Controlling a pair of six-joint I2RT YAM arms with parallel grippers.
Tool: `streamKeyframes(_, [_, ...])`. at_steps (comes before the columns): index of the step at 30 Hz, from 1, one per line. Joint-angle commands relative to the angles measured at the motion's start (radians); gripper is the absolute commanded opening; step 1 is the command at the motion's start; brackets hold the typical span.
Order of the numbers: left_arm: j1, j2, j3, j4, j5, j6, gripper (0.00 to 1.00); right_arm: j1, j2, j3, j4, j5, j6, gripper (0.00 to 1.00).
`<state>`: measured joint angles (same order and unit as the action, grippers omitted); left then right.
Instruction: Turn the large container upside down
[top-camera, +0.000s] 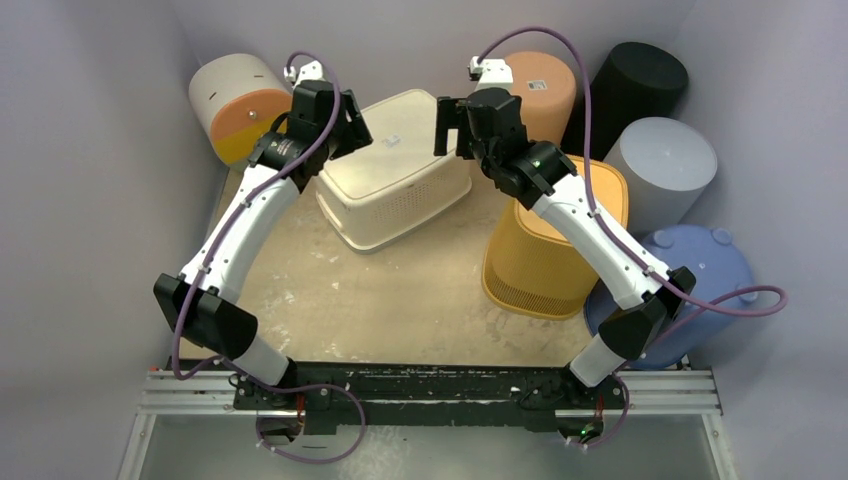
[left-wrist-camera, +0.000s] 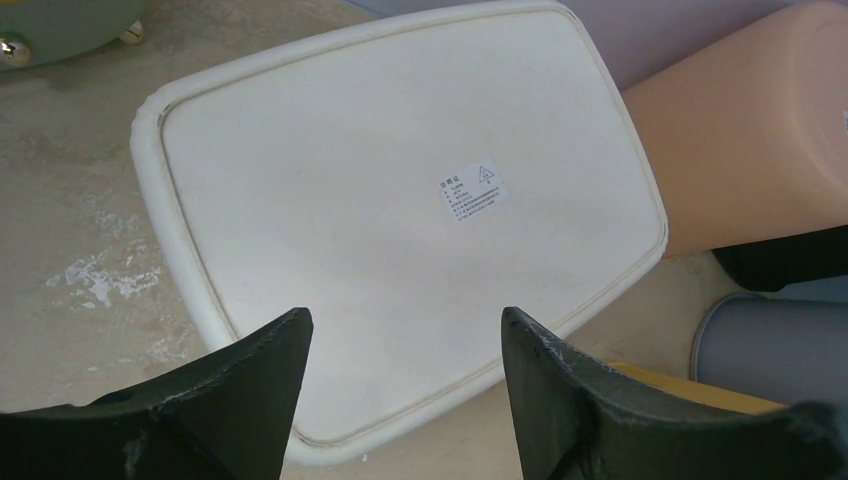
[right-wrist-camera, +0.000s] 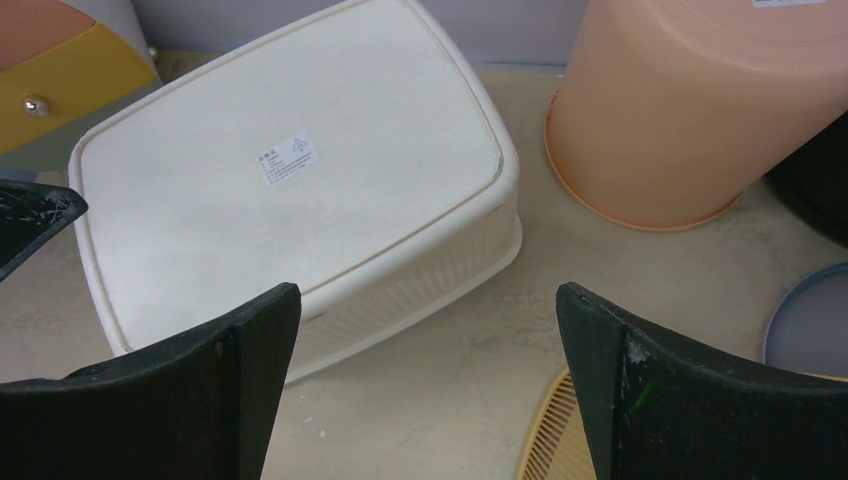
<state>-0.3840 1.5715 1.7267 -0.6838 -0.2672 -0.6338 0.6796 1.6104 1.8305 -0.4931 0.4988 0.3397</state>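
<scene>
At upper centre, upturned cream rectangular plastic basket (top-camera: 395, 170), left end effector (left-wrist-camera: 405, 325) and right end effector (right-wrist-camera: 428, 295) released at its left and right edges, beige worktop (top-camera: 400, 300) spreading below.

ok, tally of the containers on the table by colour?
cream basket: 1
yellow basket: 1
peach bin: 1
black bin: 1
grey bin: 1
blue bin: 1
white bin with orange and yellow end: 1
Total: 7
</scene>
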Motion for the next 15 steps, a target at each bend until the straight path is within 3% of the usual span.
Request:
streamKeyframes(1, [-0.003, -0.044, -0.002, 0.021, -0.006, 0.016, 0.67, 0.002, -0.025, 0.046, 0.007, -0.014, 0.048, 1.0])
streamKeyframes(15, [-0.003, -0.044, -0.008, 0.033, 0.003, 0.032, 0.68, 0.002, -0.029, 0.016, 0.03, -0.021, 0.048, 1.0])
